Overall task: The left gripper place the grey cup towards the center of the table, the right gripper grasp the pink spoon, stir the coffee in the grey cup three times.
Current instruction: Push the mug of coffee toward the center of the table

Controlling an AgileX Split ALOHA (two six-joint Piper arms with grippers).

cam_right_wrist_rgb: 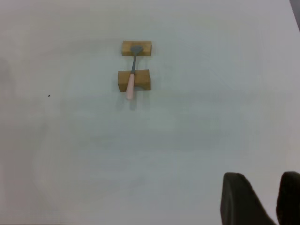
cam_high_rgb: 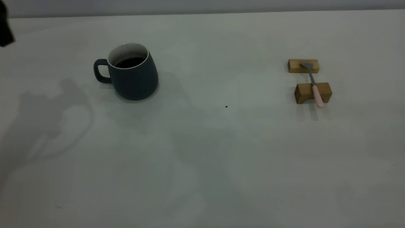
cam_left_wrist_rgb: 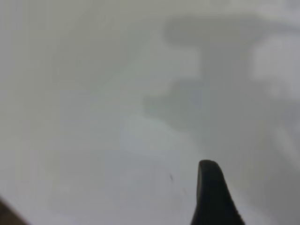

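Note:
The grey cup [cam_high_rgb: 131, 72] stands upright on the table [cam_high_rgb: 202, 152], left of the middle and toward the far side, its loop handle pointing left. Dark coffee [cam_high_rgb: 129, 62] shows inside it. The pink spoon [cam_high_rgb: 314, 85] [cam_right_wrist_rgb: 131, 77] lies at the right, bridging two blocks with its pink handle toward the near side. A black part of the left arm [cam_high_rgb: 4, 28] pokes in at the far left corner, well away from the cup. In the left wrist view one black finger [cam_left_wrist_rgb: 211, 192] hangs over bare table with no mate beside it. My right gripper [cam_right_wrist_rgb: 262, 180] is open and empty, far from the spoon.
Two tan wooden blocks, a flat one [cam_high_rgb: 303, 66] and an arched one [cam_high_rgb: 312, 92], carry the spoon. A tiny black speck [cam_high_rgb: 226, 106] marks the table near the middle. Arm shadows fall on the left and front of the table.

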